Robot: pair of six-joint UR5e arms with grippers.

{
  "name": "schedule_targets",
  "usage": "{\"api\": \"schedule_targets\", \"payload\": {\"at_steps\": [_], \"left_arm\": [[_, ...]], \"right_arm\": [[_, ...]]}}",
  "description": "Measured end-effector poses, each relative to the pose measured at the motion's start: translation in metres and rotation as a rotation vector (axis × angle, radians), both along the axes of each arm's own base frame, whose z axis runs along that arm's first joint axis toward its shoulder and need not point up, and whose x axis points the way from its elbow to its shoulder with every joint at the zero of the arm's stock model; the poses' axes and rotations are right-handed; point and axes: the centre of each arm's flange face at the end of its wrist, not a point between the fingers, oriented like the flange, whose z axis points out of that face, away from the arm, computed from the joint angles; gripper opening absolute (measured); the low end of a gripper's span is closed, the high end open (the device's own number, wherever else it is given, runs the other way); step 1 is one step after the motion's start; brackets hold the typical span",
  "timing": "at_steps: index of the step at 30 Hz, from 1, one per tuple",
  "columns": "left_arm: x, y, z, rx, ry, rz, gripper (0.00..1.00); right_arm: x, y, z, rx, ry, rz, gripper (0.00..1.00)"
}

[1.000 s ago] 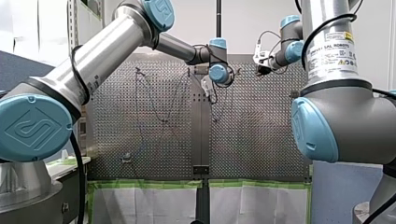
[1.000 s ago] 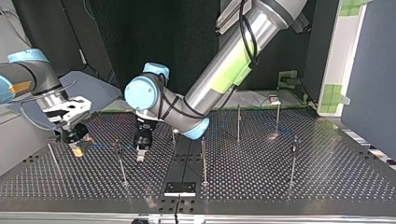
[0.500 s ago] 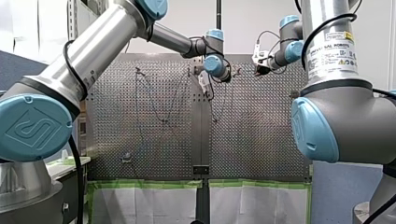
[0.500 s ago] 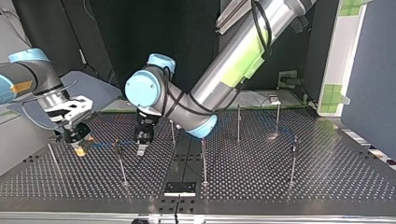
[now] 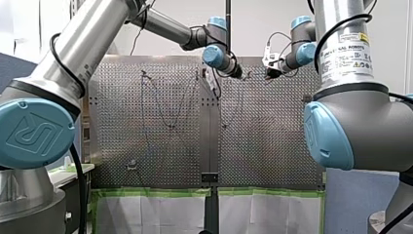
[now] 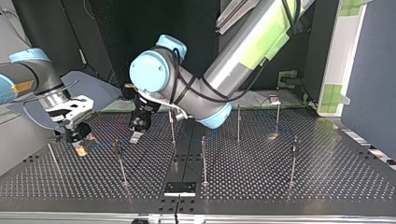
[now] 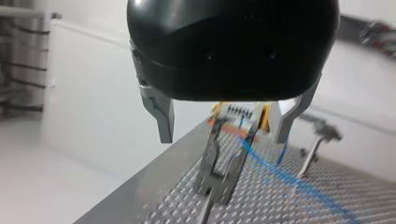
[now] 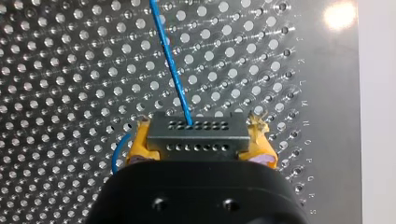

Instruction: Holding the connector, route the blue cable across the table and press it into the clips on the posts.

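Yellow pads [image 8: 137, 147] of my right gripper [image 6: 79, 149], found at the top view's left, are clamped onto the two short ends of the dark grey rectangular connector [image 8: 196, 132], whose face is marked by two rows of small holes. The connector is held well above the grey perforated metal table [image 6: 327, 179], near its left edge in that view. From the connector's face the thin blue cable [image 8: 171, 65] is led away across the holes. Just beside this gripper a thin bare metal rod [image 6: 53, 156] is planted in the table.

Further right a slim metal post [image 6: 120, 163] topped by a forked clip [image 7: 223, 190] is seen between the two grippers. The cable is drawn from the connector toward it at clip height; whether it is seated in the fork cannot be told.

Next comes my left gripper [image 6: 135, 136], black-bodied, hung above the table just right of that post. Its metal fingers [image 7: 161, 116] are spread apart with nothing gripped, and the forked clip is framed ahead between them in the left wrist view.

Past it, five more upright posts [image 6: 238, 122] are set across the table, with a small black rectangular plate [image 6: 180, 189] fixed at the near edge by the middle. A faint blue trace is made out near the two rightmost posts.
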Motion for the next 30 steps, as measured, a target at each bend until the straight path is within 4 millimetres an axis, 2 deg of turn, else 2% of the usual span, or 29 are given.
{"api": "schedule_targets", "payload": {"at_steps": [12, 30], "left_arm": [[-0.053, 0.022, 0.013, 0.029, 0.073, -0.109, 1.0], [-0.087, 0.067, 0.043, -0.027, -0.042, 0.036, 1.0]], "right_arm": [[0.0, 0.0, 0.001, -0.001, 0.0, 0.0, 0.0], [-0.002, -0.001, 0.001, -0.003, 0.0, -0.007, 0.0]]}}
